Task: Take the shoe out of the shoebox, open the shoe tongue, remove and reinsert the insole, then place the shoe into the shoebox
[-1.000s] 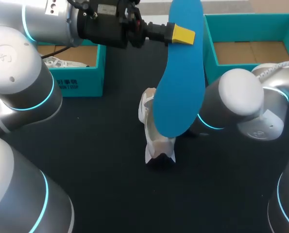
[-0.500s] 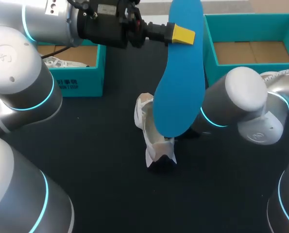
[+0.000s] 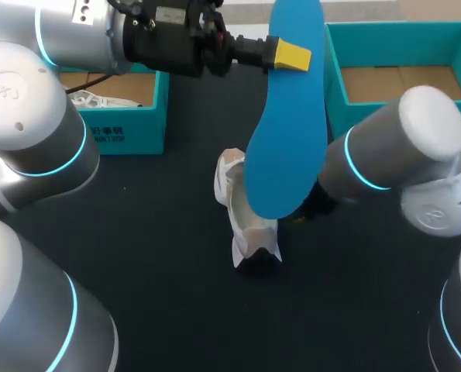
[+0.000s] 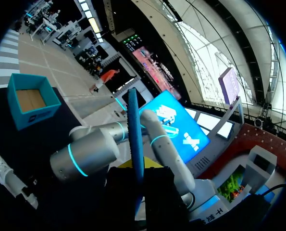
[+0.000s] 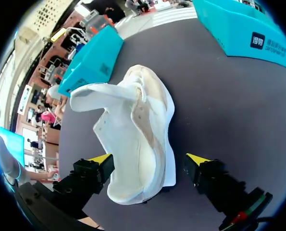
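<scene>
The left claw [image 3: 292, 56] was clamped on the flat blue insole [image 3: 284, 139], which was held raised at upper centre of the frame. Just below it, the white fabric shoe [image 3: 242, 217] rested on the black tabletop [image 3: 160, 232], between the parted fingers of the right claw [image 5: 150, 161].

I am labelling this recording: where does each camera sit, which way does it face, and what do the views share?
Head view: above and behind, looking down on the table; left arm and right arm show, left end effector gripping the blue insole.
Left wrist view: on the left wrist, facing past the edge-on insole toward the right arm.
Right wrist view: on the right wrist, facing the white shoe; the open right end effector straddles it.
Shared: all three show the shoe.
</scene>
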